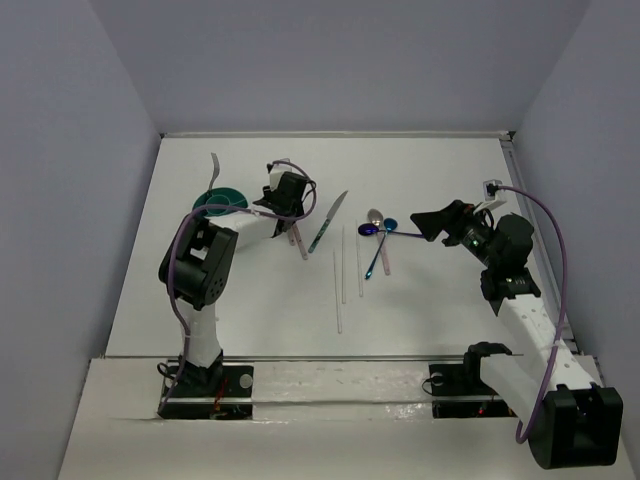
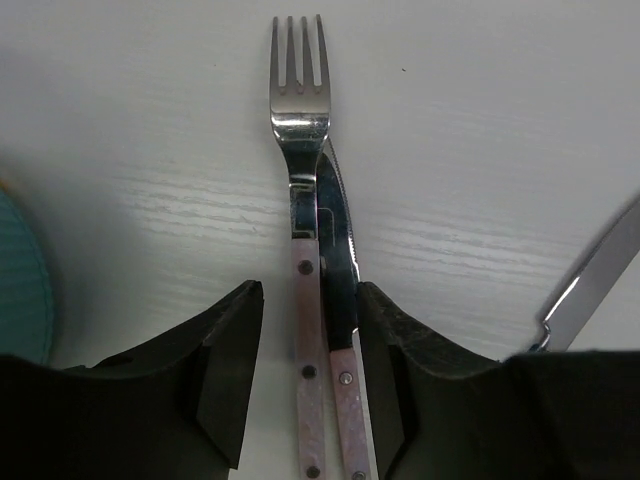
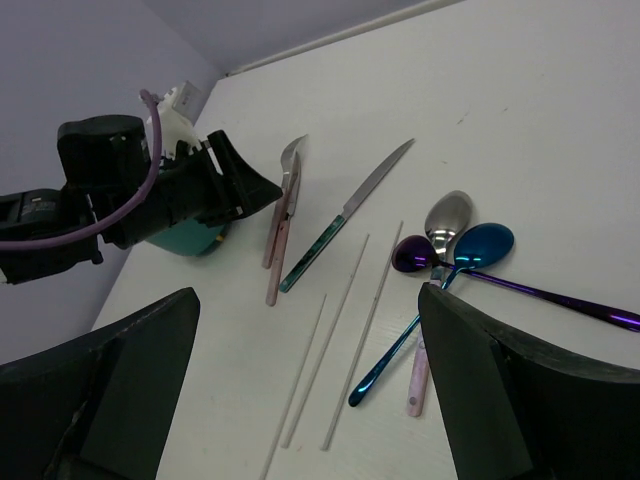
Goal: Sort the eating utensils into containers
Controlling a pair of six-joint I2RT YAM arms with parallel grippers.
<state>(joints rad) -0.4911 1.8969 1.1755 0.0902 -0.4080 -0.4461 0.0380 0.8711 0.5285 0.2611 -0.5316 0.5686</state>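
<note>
Left gripper (image 2: pixel 310 300) is low over the table, jaws partly open. It straddles two handles at once: a silver fork with a pale pink handle (image 2: pixel 298 110) and a silver knife with a matching pink handle (image 2: pixel 338 240), lying side by side and touching. Nothing is clamped yet; a gap shows on the fork side.

The round teal plastic caddy (image 1: pixel 232 196) sits just beside, to the left.

Right gripper (image 3: pixel 305 300) is wide open and empty, near the shiny blue and silver spoons (image 3: pixel 480 245).

Risk: the pinch takes both pieces. The slim handles may ride over each other, so one slips out in the lift, or both land in one compartment.
</note>
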